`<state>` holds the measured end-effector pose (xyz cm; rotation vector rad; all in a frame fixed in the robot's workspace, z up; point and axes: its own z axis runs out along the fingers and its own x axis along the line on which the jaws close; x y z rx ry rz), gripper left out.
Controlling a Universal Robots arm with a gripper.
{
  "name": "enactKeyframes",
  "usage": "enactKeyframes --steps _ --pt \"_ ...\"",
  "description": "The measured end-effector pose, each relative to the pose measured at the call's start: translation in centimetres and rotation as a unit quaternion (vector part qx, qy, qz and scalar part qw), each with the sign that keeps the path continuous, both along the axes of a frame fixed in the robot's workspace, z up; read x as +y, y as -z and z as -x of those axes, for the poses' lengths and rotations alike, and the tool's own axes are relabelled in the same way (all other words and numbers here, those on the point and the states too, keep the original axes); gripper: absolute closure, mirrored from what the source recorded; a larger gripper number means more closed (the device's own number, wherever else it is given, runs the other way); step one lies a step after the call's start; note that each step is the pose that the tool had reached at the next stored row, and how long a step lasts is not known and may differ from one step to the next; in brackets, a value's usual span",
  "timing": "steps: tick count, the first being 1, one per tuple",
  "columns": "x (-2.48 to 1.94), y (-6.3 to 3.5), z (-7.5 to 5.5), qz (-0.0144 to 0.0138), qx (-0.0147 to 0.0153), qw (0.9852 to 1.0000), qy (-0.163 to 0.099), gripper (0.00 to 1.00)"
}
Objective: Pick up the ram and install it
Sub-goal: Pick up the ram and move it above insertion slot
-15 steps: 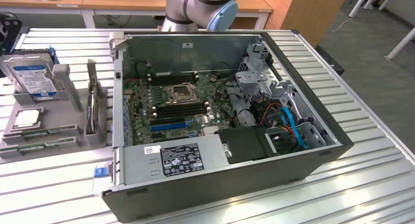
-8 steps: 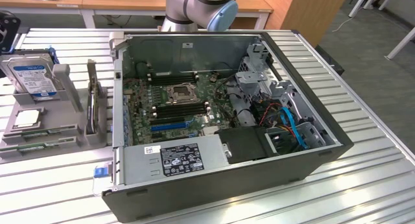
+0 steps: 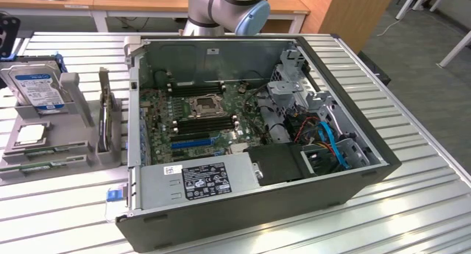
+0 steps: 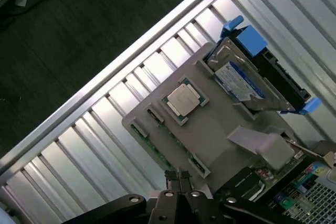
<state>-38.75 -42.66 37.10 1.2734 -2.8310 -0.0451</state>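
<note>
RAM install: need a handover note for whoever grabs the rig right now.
Claw: shut, empty, hanging over the holder edge, close to the RAM.
RAM: lying in the holder, on the exterior view's left of the case; not picked up.
Slots on the board: look empty.
Done: nothing visible so far.
Left: pick up the RAM and install it.

Arm (image 3: 224, 6) upright, wrist angled downward, jaws pressed fully together.
</note>
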Motion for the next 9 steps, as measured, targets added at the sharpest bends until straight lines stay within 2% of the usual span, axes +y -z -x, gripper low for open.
enactKeyframes --steps 5,9 --pt "0.0 0.01 0.0 0.0 0.0 0.999 -0.045 0.9" --pt "0.0 0.02 0.0 0.0 0.0 0.9967 -0.082 0.9"
